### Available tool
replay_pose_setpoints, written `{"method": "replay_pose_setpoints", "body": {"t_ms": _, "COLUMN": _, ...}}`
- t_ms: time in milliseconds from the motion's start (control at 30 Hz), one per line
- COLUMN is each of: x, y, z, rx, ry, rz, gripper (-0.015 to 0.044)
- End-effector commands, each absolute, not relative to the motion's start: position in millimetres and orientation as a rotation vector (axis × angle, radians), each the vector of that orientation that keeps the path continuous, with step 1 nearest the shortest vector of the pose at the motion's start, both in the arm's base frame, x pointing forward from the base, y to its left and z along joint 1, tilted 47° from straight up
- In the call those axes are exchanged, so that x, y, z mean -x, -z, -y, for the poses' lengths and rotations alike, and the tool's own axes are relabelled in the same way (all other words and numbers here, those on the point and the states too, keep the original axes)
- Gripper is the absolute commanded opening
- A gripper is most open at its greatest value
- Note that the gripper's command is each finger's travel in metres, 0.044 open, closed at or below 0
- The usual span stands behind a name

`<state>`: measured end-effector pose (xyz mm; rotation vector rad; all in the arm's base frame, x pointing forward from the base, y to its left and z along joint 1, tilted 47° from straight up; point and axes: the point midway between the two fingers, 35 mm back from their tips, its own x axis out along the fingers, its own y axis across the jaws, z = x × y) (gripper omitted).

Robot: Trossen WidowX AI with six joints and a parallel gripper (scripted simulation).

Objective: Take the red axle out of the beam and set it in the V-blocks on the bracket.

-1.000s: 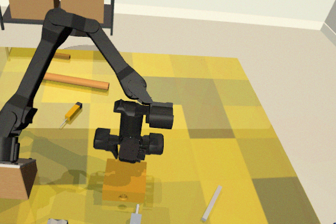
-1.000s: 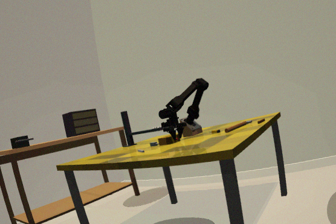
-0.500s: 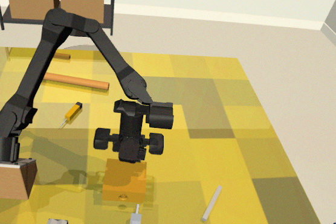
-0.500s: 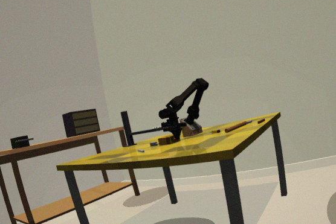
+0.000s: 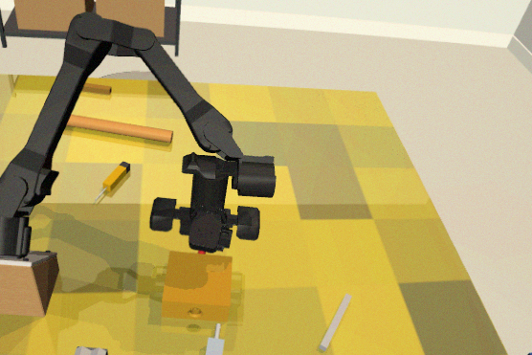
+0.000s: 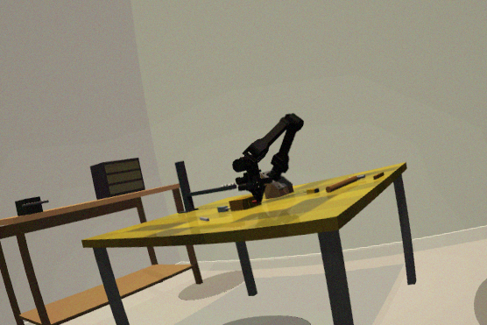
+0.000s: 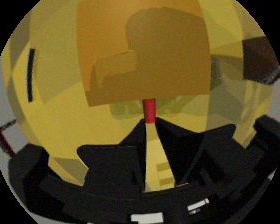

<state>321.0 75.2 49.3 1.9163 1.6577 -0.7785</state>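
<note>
A black robot arm (image 5: 174,84) (image 6: 267,140) reaches over a yellow patchwork counter (image 5: 402,242) (image 6: 298,217) (image 7: 51,120), its end effector (image 5: 205,244) (image 6: 259,201) (image 7: 149,120) clenched on the protruding end of a red axle (image 5: 202,252) (image 6: 255,201) (image 7: 149,110). In the top view, at lower centre, a short bit of red shows between the dark end effector above and an orange block-shaped beam (image 5: 198,282) (image 6: 240,204) (image 7: 146,50) below; the fingertips are hidden there. The wrist view shows the axle at the centre of the frame, pointing up from between the fingertips to the beam's lower edge. How far it runs inside the beam cannot be told. The beam rests on the counter, with a round hole (image 5: 194,312) in the side facing the bottom of the top view. In the exterior view, red shows at the beam's right end, beside the fingertips. Left of the arm there, a dark upright post (image 6: 184,187) carries a horizontal bar (image 6: 210,191) with small pale notched pieces (image 6: 229,186) at its right end; the axle is well below these. A yellow-handled screwdriver (image 5: 116,177) lies left of centre in the top view, and a grey strip (image 5: 335,322) (image 6: 204,219) (image 7: 30,75) at lower right.
</note>
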Motion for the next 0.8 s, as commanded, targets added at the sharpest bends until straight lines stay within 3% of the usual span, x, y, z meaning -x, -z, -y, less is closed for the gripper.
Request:
{"method": "replay_pose_setpoints", "body": {"t_ms": 0, "x": -323, "y": -57, "z": -81, "rx": -1.915, "ry": 0.765, "rz": -1.658, "gripper": 0.0000}}
{"method": "replay_pose_setpoints", "body": {"t_ms": 767, "x": -327, "y": -83, "z": -107, "rx": -1.918, "ry": 0.764, "rz": -1.659, "gripper": 0.0000}}
